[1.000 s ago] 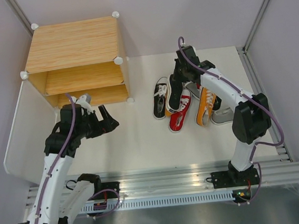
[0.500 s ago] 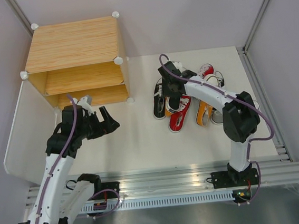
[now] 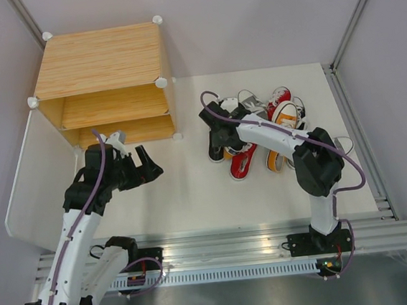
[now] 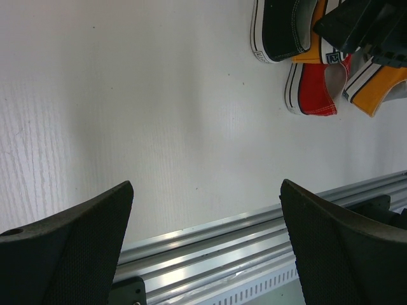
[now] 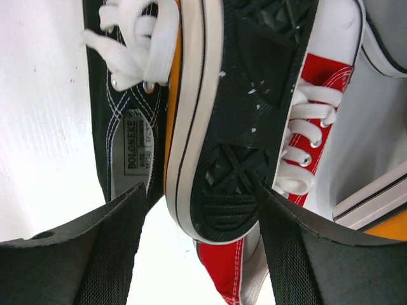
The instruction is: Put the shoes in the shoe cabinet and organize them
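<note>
Near edge: rail (image 3: 220, 248) and both bases, nothing new there.

Left gripper (image 3: 147, 165) hasn't moved over the last second. It hangs above bare table (image 3: 186, 197) in front of the cabinet, jaws wide and empty.

The change is on the right arm. A second ago it was over the back of the shoes (image 3: 259, 129). It has since come down over their left end, which uncovers a red, an orange and a grey one at the back. Right gripper (image 5: 200, 190) now straddles a tipped shoe (image 5: 222, 127) lying on its side, black sole with white rim facing the wrist camera. Jaws are wide, one finger each side, and I see no squeeze yet. Its upper is orange; a strip of it shows right beside the sole. My read: this is pick line-up, next move is close and lift.

Around it: black shoe (image 5: 124, 159) on one side, label in the insole and laces loose; red shoe (image 5: 229, 279) on the other. All the shoes are bunched, touching or overlapping, right of centre.

Far left: cabinet (image 3: 101, 61), wood-grain, open front toward the arms, one shelf. No shoes in what shows of either level, so sorting has barely started.
</note>
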You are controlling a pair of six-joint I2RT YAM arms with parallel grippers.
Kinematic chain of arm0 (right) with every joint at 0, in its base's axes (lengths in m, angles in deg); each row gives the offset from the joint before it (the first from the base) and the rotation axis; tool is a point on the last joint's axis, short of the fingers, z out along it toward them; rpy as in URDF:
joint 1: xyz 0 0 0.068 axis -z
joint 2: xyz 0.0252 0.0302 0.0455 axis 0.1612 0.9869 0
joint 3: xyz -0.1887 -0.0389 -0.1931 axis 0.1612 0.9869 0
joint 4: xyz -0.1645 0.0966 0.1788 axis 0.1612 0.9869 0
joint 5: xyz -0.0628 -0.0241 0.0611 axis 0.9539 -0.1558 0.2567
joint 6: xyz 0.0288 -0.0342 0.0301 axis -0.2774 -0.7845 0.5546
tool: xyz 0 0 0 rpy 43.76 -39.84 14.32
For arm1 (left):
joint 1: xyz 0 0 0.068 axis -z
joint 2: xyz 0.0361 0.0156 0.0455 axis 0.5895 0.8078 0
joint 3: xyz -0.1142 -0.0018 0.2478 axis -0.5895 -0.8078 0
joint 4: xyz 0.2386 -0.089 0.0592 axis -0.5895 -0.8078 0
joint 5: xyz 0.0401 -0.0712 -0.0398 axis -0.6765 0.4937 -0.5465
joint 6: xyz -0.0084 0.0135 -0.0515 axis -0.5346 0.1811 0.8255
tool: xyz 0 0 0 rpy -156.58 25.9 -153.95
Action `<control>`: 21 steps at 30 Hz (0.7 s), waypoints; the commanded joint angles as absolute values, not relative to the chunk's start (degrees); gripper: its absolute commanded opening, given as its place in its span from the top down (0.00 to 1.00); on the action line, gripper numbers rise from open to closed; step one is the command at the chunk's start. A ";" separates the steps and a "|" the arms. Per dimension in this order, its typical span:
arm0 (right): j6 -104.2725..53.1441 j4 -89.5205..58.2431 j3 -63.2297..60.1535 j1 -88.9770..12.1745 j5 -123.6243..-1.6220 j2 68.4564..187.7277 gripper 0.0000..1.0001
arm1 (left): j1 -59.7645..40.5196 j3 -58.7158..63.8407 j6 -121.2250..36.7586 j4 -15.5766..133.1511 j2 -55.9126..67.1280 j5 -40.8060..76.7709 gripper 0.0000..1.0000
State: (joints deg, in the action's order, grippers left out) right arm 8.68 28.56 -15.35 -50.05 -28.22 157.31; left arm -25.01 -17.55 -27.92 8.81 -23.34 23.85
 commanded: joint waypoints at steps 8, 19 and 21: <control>11.48 35.53 -16.61 -52.52 -17.81 161.09 0.26 | -24.78 -18.89 -28.24 10.45 -23.31 25.45 0.00; 9.72 34.23 -12.31 -48.65 -16.22 156.62 0.49 | -24.78 -18.46 -28.68 10.37 -22.34 25.45 0.00; 9.11 33.78 -10.90 -46.55 -17.27 154.51 0.50 | -24.78 -18.37 -28.68 10.37 -22.25 25.45 0.00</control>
